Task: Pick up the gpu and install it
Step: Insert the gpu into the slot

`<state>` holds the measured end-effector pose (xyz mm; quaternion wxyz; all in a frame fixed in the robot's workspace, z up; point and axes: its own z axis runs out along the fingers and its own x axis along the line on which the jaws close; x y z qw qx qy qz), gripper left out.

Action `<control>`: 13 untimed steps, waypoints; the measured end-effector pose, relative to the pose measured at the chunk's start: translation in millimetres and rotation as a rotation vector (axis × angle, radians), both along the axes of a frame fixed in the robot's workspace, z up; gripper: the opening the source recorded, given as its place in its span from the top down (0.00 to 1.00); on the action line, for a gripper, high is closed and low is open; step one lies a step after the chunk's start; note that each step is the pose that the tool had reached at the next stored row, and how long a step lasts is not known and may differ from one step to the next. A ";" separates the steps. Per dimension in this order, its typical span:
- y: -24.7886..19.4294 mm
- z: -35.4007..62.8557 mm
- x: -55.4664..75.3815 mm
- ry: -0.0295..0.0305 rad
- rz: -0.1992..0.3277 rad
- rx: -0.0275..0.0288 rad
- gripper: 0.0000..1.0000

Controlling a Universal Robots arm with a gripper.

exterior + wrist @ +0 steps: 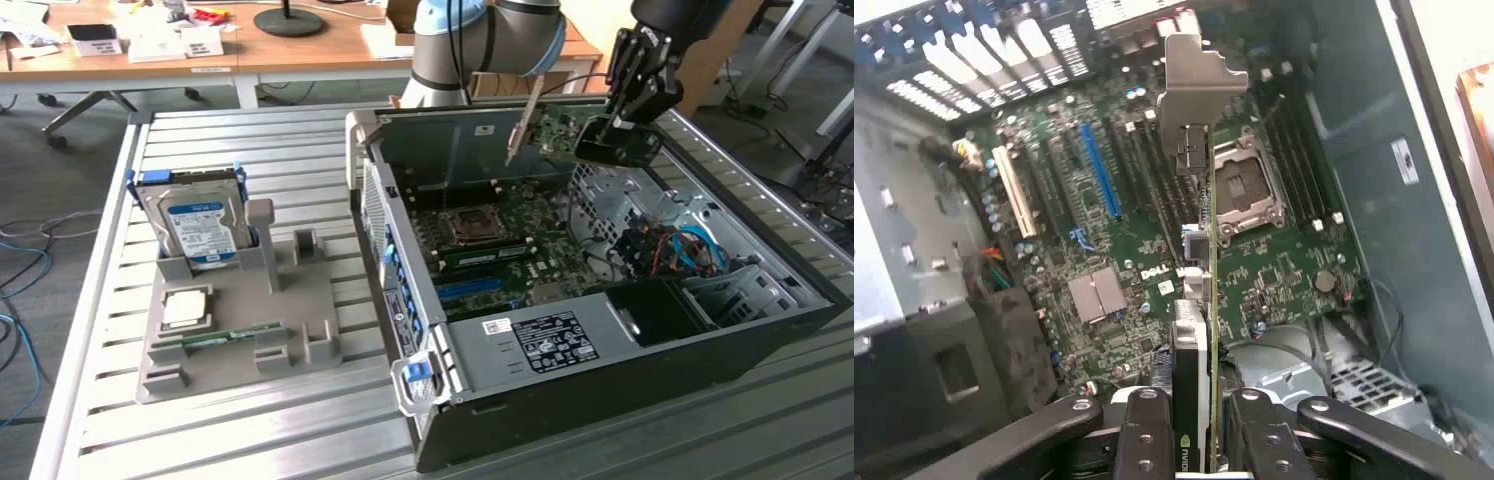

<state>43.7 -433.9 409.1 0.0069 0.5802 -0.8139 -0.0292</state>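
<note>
My gripper point(618, 125) is shut on the gpu point(566, 127) and holds it in the air over the rear part of the open computer case point(667, 345). The gpu is a green-faced card with a thin metal bracket pointing toward the exterior view's left. In the wrist view the gpu point(1212, 290) appears edge-on between my fingers point(1145, 440), its bracket at the far end. It hangs above the motherboard point(1274, 270), between the blue slot point(1100, 170) and the processor socket point(1241, 185), clear of the board.
On the exterior view's left, a grey holder tray point(314, 310) carries a silver hard drive point(200, 225) standing upright, a processor point(184, 308) and a green memory stick point(214, 340). The case walls and drive cage point(727, 290) surround the motherboard point(501, 250). A desk stands behind.
</note>
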 end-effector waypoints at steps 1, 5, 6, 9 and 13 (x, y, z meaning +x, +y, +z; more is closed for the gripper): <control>0.0 0.0 0.0 -0.0001 0.008 0.0000 0.73; 0.0 0.0 0.0 0.0000 0.009 0.0000 0.73; 0.0 0.0 0.0 0.0000 0.009 0.0000 0.73; 0.0 0.0 0.0 0.0000 0.011 0.0000 0.73; 0.0 0.0 0.0 0.0000 0.039 0.0000 0.73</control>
